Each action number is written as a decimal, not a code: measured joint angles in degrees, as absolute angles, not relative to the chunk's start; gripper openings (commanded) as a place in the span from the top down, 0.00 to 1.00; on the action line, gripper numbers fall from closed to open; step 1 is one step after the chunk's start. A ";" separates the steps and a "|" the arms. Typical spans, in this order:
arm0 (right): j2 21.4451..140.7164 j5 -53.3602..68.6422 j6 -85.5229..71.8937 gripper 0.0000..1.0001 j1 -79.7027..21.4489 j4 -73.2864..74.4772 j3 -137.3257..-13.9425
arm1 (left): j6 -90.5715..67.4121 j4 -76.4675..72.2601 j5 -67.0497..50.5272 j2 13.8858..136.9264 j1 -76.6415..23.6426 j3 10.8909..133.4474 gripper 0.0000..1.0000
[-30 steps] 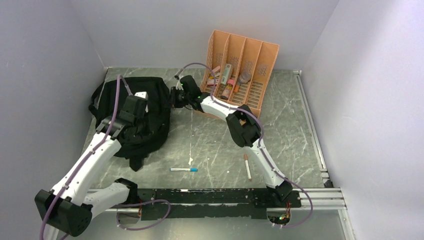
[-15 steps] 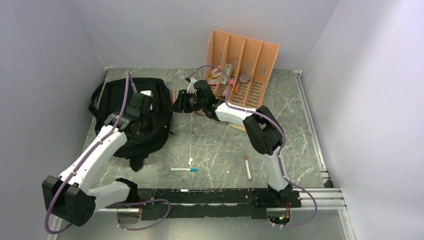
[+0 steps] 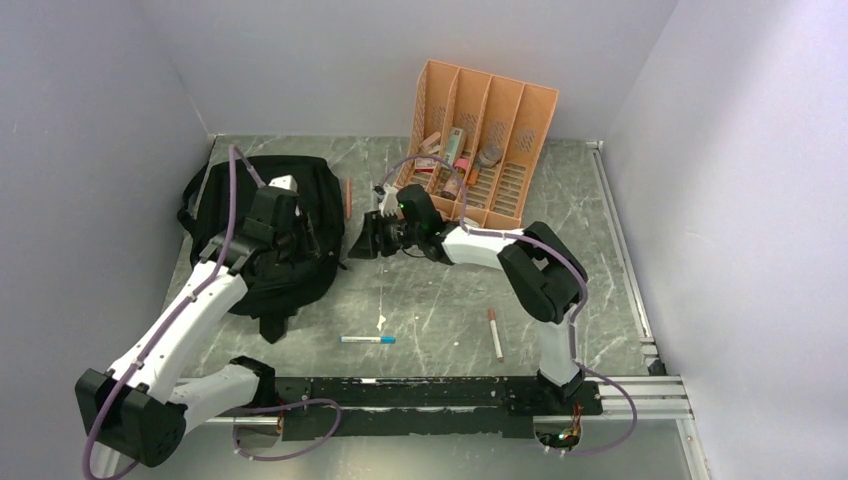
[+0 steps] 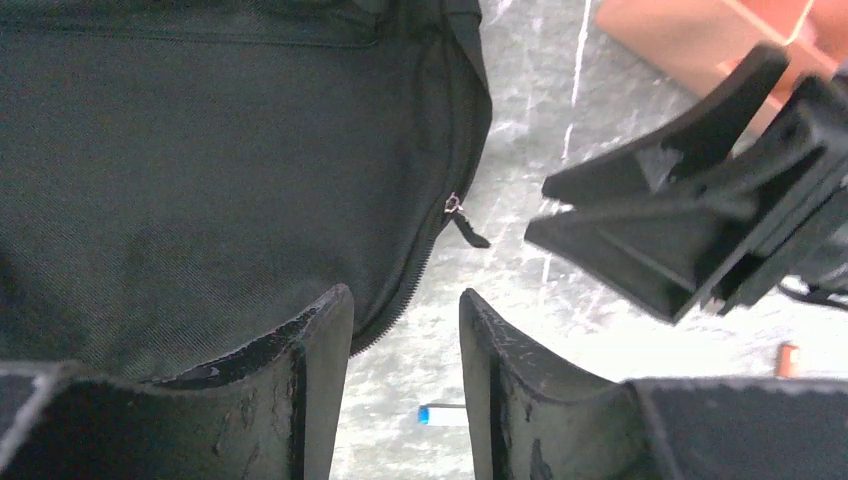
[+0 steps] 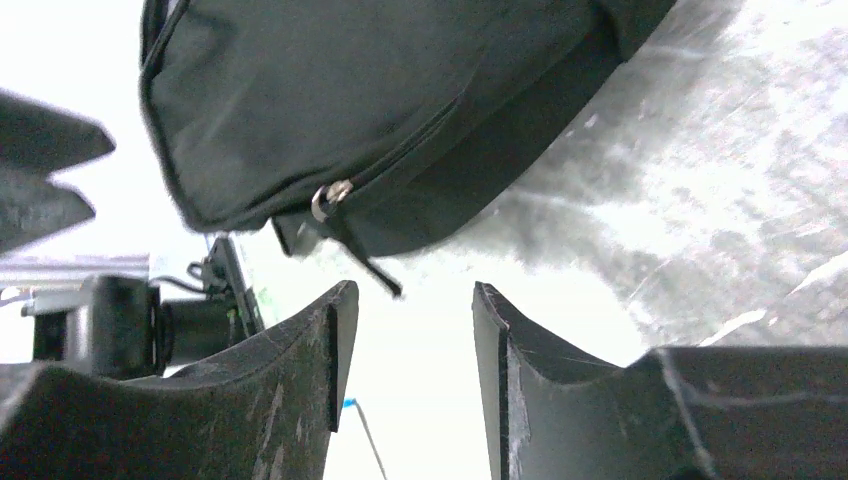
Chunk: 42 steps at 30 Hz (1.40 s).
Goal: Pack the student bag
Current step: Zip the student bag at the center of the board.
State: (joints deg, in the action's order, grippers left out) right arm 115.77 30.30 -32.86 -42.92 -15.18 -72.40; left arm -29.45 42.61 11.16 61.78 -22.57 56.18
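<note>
Top external: student bag (image 3: 262,235) looks zipped, blue pen (image 3: 367,339) unpacked near table's (image 3: 600,250) front edge; left gripper (image 4: 405,300), right gripper (image 5: 413,292) spread, empty.

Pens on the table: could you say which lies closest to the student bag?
The orange pen beside the student bag; the blue-capped pen and brown pen lie farther off.

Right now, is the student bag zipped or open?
Looks zipped: the student bag shows no gap, teeth closed beside the zipper pull; far side hidden.
</note>
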 measured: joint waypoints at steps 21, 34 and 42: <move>117.27 32.40 -25.63 0.47 -47.70 -26.20 -69.47 | -34.81 39.59 13.28 70.28 -22.55 58.00 0.37; 118.56 32.95 -27.88 0.66 -47.70 -31.38 -69.36 | -32.97 38.28 12.62 76.40 -18.02 59.64 0.40; 120.68 34.04 -28.69 0.69 -47.70 -32.58 -69.36 | -31.70 37.23 8.64 78.87 -13.61 59.64 0.42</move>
